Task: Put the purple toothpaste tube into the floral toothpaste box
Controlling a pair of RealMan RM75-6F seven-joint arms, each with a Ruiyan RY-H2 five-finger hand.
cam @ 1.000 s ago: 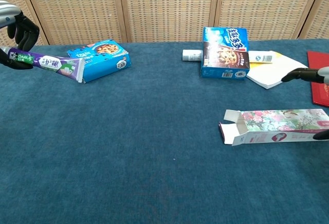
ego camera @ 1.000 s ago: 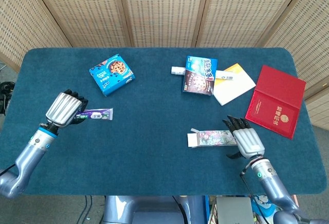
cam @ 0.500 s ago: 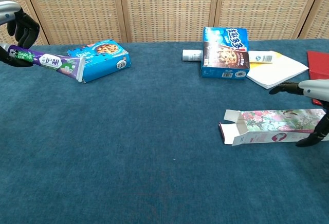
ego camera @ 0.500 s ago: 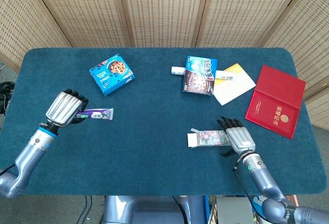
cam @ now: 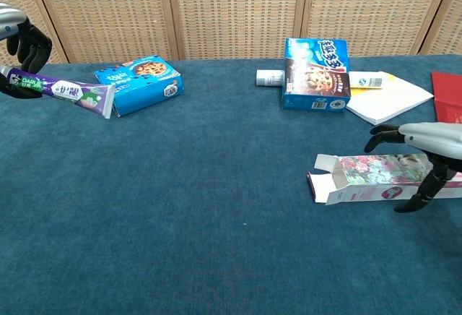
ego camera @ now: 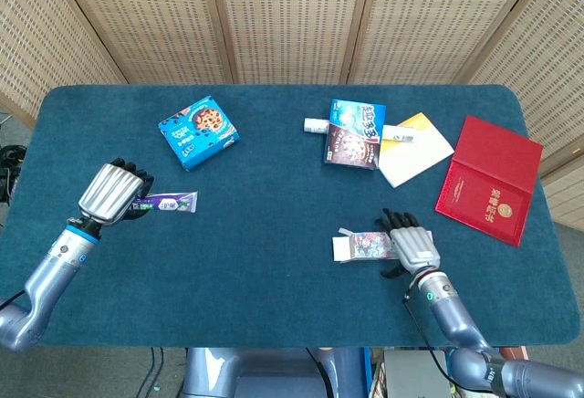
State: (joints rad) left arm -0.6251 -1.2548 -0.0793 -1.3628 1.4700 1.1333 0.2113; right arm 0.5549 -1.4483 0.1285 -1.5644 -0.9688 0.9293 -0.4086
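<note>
- Since a second ago the right hand has slid leftward along the floral box; it now arches over the box's closed half, fingers curled down on the far side and the thumb on the near side. Whether they press the cardboard I cannot tell.
- The left hand has barely shifted; the tube's free end sits a touch further left than before.
- The left hand's fingers clamp the cap end of the purple tube, which is held clear of the counter, its flat crimped end pointing toward the middle.
- In the chest view that crimped end overlaps the corner of the blue cookie box; the head view shows tube and cookie box well apart.
- The floral box lies on its side at the right front of the counter, flaps open at its left end, the mouth facing the tube across bare cloth.
- Tube and floral box are well apart, at opposite sides of the counter.
- At the back right stands a blue-and-brown snack box with a long white tube under it, sticking out on both sides.
- Right of it lies a white-and-yellow booklet, then a red book near the counter's right edge.
</note>
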